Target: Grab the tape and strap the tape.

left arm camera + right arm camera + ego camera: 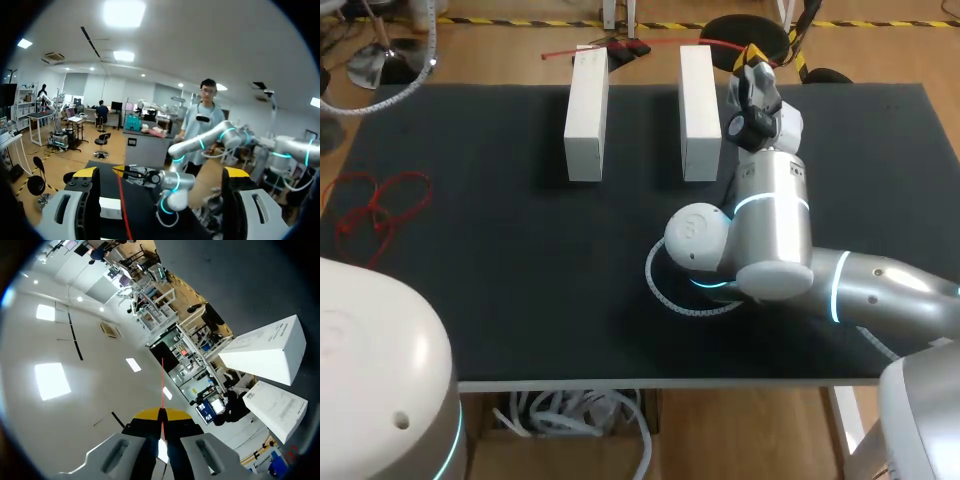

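A thin red tape point(570, 50) runs across the far ends of two white boxes point(586, 115) point(699, 110) at the back of the black table. My right gripper point(752, 52) is beside the right box, shut on one end of the tape. In the right wrist view the tape point(162, 385) runs straight out from the pinched yellow tips point(161, 415), and both boxes point(267, 350) lie off to one side. My left gripper point(160, 175) is outside the head view. Its fingers point(85, 172) stand wide open and hold nothing. The tape point(122, 205) passes below them toward the right gripper point(135, 172).
A tangle of red cord point(375, 210) lies at the table's left edge. A white coiled ring point(665, 295) sits under my right arm's elbow. The black table top point(500, 260) is bare between the boxes and the front edge.
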{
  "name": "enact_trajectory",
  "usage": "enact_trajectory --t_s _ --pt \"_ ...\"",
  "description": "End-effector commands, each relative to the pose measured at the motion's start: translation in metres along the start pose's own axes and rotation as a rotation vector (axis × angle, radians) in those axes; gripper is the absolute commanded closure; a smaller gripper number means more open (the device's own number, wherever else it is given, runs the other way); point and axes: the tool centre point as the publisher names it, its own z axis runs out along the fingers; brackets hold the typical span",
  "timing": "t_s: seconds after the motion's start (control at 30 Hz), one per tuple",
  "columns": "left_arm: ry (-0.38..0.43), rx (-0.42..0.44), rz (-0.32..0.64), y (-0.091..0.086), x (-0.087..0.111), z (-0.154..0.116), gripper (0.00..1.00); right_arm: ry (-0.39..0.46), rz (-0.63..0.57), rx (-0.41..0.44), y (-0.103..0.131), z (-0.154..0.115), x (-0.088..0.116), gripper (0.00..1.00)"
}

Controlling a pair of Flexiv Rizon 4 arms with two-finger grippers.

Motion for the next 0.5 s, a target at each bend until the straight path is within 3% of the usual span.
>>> enact_trajectory --t_s 0.03,0.5 --pt "-0.027 0.033 0.008 0.007 0.003 -0.001 0.00 -0.001 -0.002 0.004 0.002 0.000 0.000 1.00" --pt "-0.084 0.191 0.046 0.021 0.002 0.007 0.00 0.001 0.002 0.006 0.000 0.001 0.000 1.00"
